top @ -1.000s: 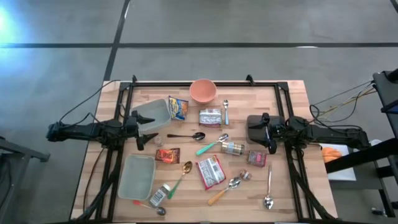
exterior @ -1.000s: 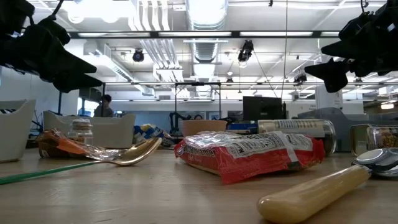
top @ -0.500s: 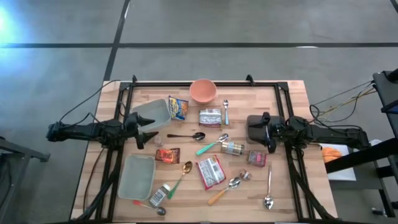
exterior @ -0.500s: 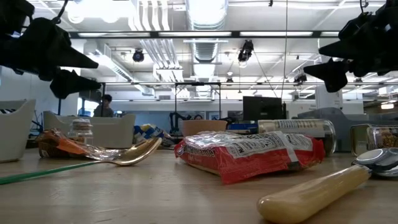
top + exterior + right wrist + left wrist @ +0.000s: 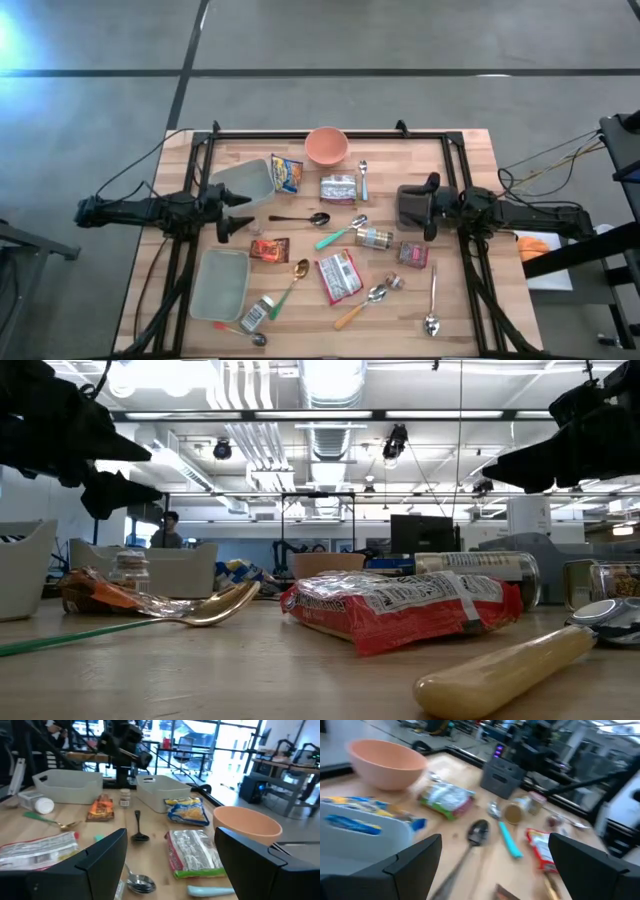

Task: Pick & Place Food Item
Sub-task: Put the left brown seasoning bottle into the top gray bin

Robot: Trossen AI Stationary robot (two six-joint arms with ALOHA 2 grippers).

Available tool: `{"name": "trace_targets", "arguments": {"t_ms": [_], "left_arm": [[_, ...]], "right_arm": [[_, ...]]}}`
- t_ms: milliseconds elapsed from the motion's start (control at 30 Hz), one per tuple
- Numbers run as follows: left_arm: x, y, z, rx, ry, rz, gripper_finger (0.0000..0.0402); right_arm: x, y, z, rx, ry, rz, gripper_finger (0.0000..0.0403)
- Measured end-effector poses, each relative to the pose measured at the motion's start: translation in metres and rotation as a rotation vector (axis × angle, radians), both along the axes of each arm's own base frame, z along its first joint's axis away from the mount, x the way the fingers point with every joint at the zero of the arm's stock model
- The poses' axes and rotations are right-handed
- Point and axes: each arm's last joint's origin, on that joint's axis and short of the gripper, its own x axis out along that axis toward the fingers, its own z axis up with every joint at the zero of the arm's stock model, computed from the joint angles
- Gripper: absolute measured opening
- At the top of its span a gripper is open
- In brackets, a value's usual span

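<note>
Seen from above, the left gripper (image 5: 238, 211) hovers at the left-centre of the frame, its fingers spread apart and holding nothing, just beside the upper grey plastic bin (image 5: 243, 184). The right gripper (image 5: 424, 205) sits right of centre over the wooden table (image 5: 470, 165), jaws likewise parted and empty. Food items lie between them: a yellow-and-blue snack packet (image 5: 287, 173) beside the bin, a silver-green foil pouch (image 5: 338, 189) below the salmon-pink bowl (image 5: 326, 145), and a red-and-white wrapped packet (image 5: 338, 275) (lower centre). A black spoon (image 5: 301, 218) lies mid-table.
</note>
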Motion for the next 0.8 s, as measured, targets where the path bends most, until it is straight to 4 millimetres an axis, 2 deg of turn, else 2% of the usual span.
{"name": "trace_targets", "arguments": {"t_ms": [267, 333, 500, 633, 800], "left_arm": [[0.001, -0.005, 0.015, -0.005, -0.092, -0.172, 0.0369], [0.002, -0.006, 0.021, -0.019, -0.083, -0.189, 0.0369], [0.008, -0.006, 0.032, -0.038, 0.1, -0.185, 0.0369], [0.023, -0.007, 0.041, -0.021, 0.261, -0.187, 0.0369], [0.046, -0.009, 0.048, 0.071, 0.463, -0.229, 0.0369]], "right_arm": [[0.0, 0.0, 0.0, 0.008, -0.003, -0.004, 0.0297], [0.0, 0.0, 0.0, 0.056, -0.013, -0.007, 0.0297], [0.0, 0.0, 0.008, 0.24, -0.132, -0.004, 0.0297], [-0.001, 0.0, 0.018, 0.396, -0.258, 0.021, 0.0297], [-0.003, 0.0, 0.027, 0.372, -0.348, 0.041, 0.0297]]}}
